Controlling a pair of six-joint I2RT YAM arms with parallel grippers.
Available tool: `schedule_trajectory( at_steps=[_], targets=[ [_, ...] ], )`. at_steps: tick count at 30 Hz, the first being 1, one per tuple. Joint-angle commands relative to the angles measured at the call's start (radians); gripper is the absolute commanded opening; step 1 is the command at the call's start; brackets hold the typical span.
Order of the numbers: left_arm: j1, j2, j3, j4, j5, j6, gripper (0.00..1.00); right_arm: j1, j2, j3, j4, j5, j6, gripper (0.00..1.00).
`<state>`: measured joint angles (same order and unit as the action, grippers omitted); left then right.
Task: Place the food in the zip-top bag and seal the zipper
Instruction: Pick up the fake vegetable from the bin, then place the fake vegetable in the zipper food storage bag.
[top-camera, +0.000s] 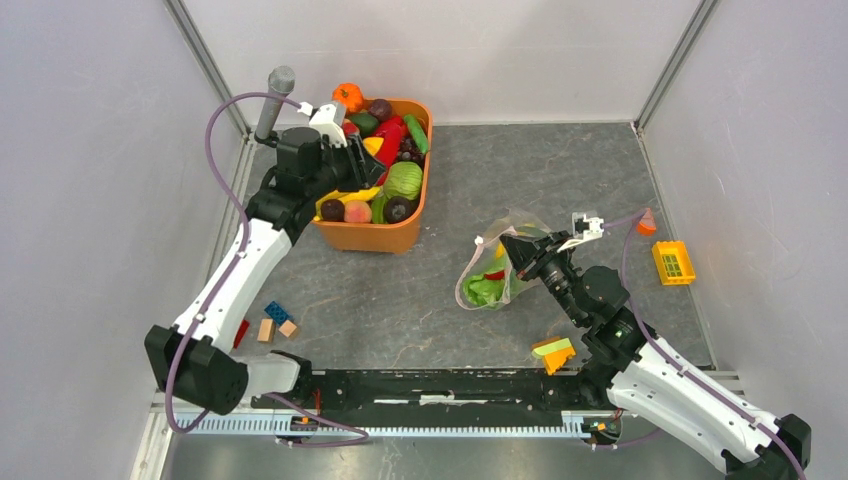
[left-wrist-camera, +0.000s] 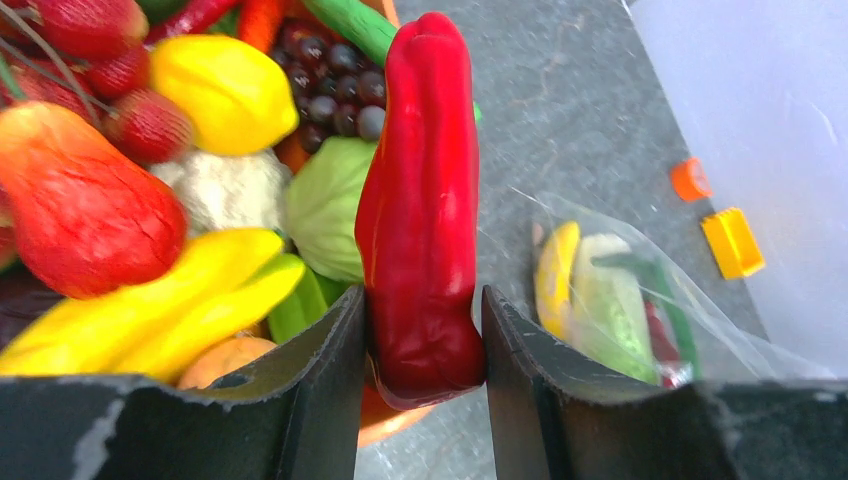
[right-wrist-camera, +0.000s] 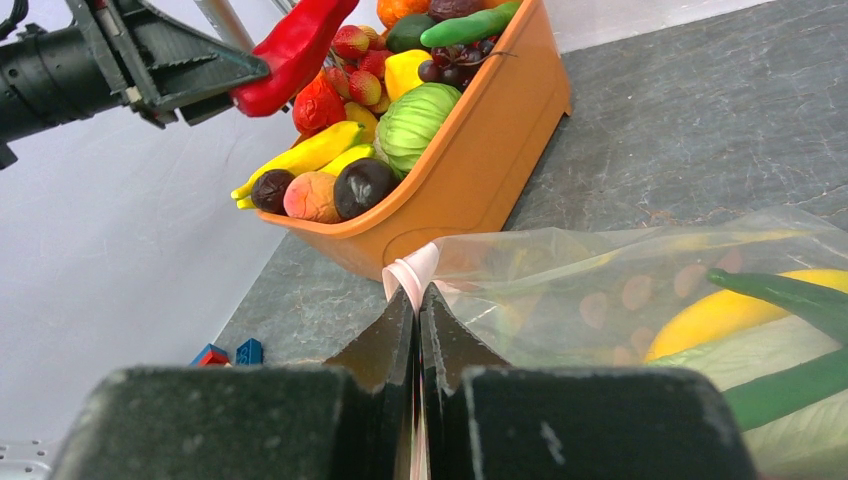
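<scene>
My left gripper (left-wrist-camera: 422, 340) is shut on a long red chili (left-wrist-camera: 420, 200) and holds it above the orange tub; this also shows in the right wrist view (right-wrist-camera: 295, 50). In the top view the left gripper (top-camera: 368, 165) is over the tub's left side. My right gripper (right-wrist-camera: 417, 300) is shut on the pink zipper strip (right-wrist-camera: 410, 272) at a corner of the clear dotted bag (right-wrist-camera: 600, 270), lifting its mouth. Inside the bag lie a yellow banana (right-wrist-camera: 730, 310), a slim green vegetable (right-wrist-camera: 790, 295) and a green-and-white cabbage (left-wrist-camera: 610, 300). The bag (top-camera: 495, 275) sits mid-table by the right gripper (top-camera: 510, 245).
The orange tub (top-camera: 365, 238) at the back left is full of toy produce. Small wooden and blue blocks (top-camera: 275, 320) lie at the left. A yellow-orange wedge (top-camera: 553, 352) lies near the right arm's base. A yellow crate (top-camera: 673, 262) and an orange piece (top-camera: 646, 222) lie at the right.
</scene>
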<state>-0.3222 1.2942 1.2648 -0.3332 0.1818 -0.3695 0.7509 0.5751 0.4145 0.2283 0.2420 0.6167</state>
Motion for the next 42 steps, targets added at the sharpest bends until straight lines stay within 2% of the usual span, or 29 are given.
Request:
schedule_trajectory(
  at_steps=[1, 10, 13, 18, 22, 28, 37, 42],
  targets=[
    [-0.001, -0.086, -0.050, 0.064, 0.126, -0.067, 0.21, 0.002, 0.000, 0.014, 0.051, 0.001, 0.014, 0.06],
    [-0.016, -0.251, -0.162, 0.008, 0.333, -0.077, 0.21, 0.003, 0.006, 0.009, 0.064, 0.005, 0.020, 0.06],
    [-0.032, -0.280, -0.178, -0.078, 0.440, -0.033, 0.21, 0.003, 0.014, 0.011, 0.064, 0.004, 0.021, 0.06],
    [-0.109, -0.310, -0.197, -0.229, 0.485, 0.060, 0.21, 0.002, 0.016, 0.012, 0.059, 0.005, 0.025, 0.06],
    [-0.242, -0.309, -0.182, -0.316, 0.434, 0.114, 0.20, 0.002, 0.014, 0.014, 0.059, 0.008, 0.026, 0.06],
    [-0.427, -0.228, -0.144, -0.331, 0.298, 0.092, 0.19, 0.002, 0.021, 0.013, 0.073, -0.018, 0.031, 0.05],
    [-0.523, -0.124, -0.098, -0.281, 0.233, 0.065, 0.19, 0.002, 0.014, 0.022, 0.076, -0.032, 0.028, 0.05],
    [-0.531, -0.085, -0.091, -0.202, 0.185, 0.008, 0.19, 0.002, 0.028, 0.032, 0.083, -0.058, 0.025, 0.05]
  ],
)
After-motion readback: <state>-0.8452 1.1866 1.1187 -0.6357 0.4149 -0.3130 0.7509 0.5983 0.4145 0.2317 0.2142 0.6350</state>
